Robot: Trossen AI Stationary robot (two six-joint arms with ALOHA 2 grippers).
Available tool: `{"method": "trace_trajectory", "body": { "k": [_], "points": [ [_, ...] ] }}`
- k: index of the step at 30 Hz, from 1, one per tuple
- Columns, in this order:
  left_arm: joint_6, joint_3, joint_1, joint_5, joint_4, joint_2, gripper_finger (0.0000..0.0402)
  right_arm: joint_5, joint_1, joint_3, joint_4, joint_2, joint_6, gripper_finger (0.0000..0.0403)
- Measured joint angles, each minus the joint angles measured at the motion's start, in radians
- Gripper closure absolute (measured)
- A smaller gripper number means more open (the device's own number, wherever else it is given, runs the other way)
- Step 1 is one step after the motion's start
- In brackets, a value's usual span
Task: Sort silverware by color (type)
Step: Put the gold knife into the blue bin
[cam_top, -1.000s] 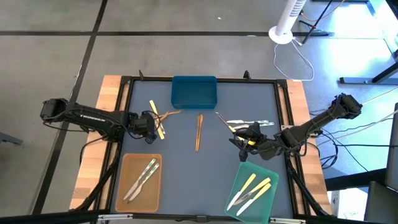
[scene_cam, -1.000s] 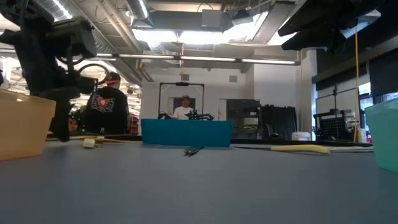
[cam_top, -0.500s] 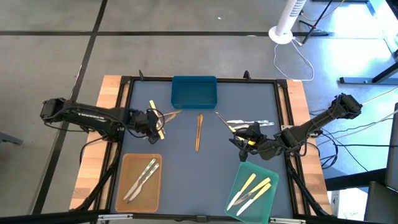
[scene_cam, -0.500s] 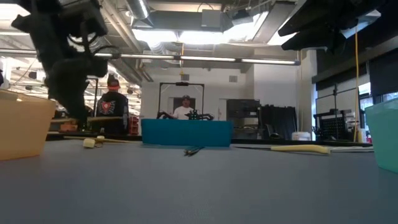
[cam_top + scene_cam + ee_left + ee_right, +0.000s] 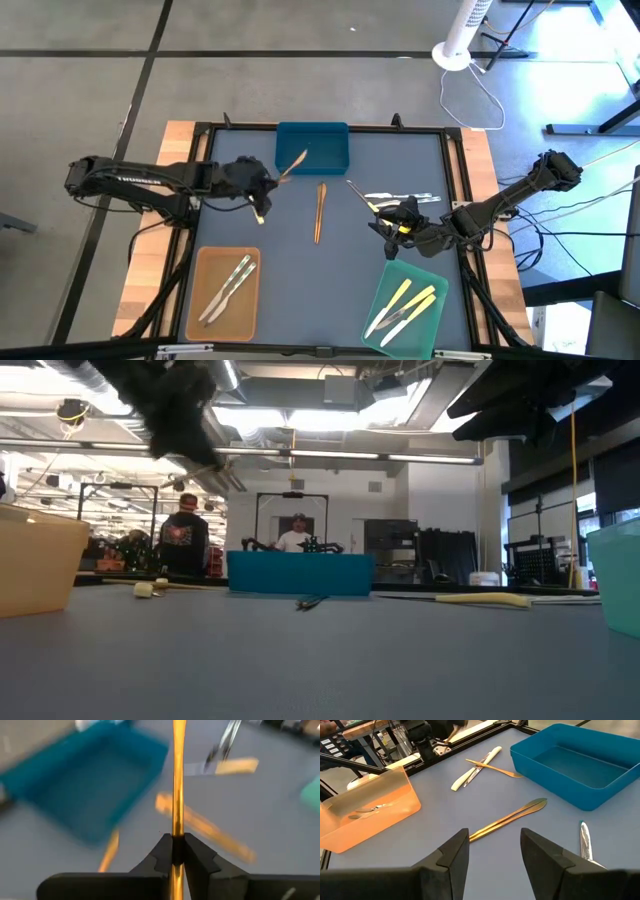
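My left gripper point(image 5: 266, 182) is shut on a brown utensil point(image 5: 291, 166) and holds it in the air by the near left corner of the blue tray point(image 5: 312, 147). A pale yellow utensil point(image 5: 258, 206) lies on the table just below that gripper. Two brown utensils point(image 5: 320, 210) lie side by side mid-table. Silvery utensils point(image 5: 402, 198) lie further right. My right gripper point(image 5: 386, 226) hangs open above the table, next to them, with nothing between its fingers point(image 5: 453, 854). My left gripper pinches the brown utensil's shaft point(image 5: 177, 829) between its two fingers. The utensil lies across the fingertips and sticks out on both sides of them, slanting toward the blue tray. It is lifted clear of the table.
A tan tray point(image 5: 225, 292) at the near left holds silvery utensils. A green tray point(image 5: 405, 305) at the near right holds pale yellow ones and a silvery one. A black frame point(image 5: 200, 140) rims the table. People stand in the room behind point(image 5: 183, 535).
My left gripper has risen from the table and gone toward the blue tray, tipping from steeply down to a shallower slant. The brown utensil has come up off the table with it and now points at the tray. The pale yellow utensil has stayed down.
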Motion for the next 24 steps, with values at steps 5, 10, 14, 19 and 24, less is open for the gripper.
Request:
{"method": "trace_trajectory", "body": {
  "k": [5,10,14,19,24],
  "points": [
    [0.185,0.021,0.028,-0.037,0.276,0.028,0.0379,0.0,0.0,0.0,0.0,0.0,0.0,0.024],
    [0.359,0.05,0.068,-0.035,0.457,0.11,0.0378,0.0,0.0,0.0,0.002,0.0,0.0,0.0239],
    [0.486,0.097,0.103,-0.029,0.491,0.205,0.0378,0.0,0.0,0.0,0.001,0.0,0.0,0.0239],
    [0.58,0.142,0.161,-0.028,0.492,0.324,0.0377,0.0,0.0,0.0,0.001,0.0,0.0,0.024],
    [0.685,0.15,0.226,-0.029,0.491,0.434,0.0377,0.0,0.0,0.0,0.0,0.0,0.0,0.0239]
  ]
}}
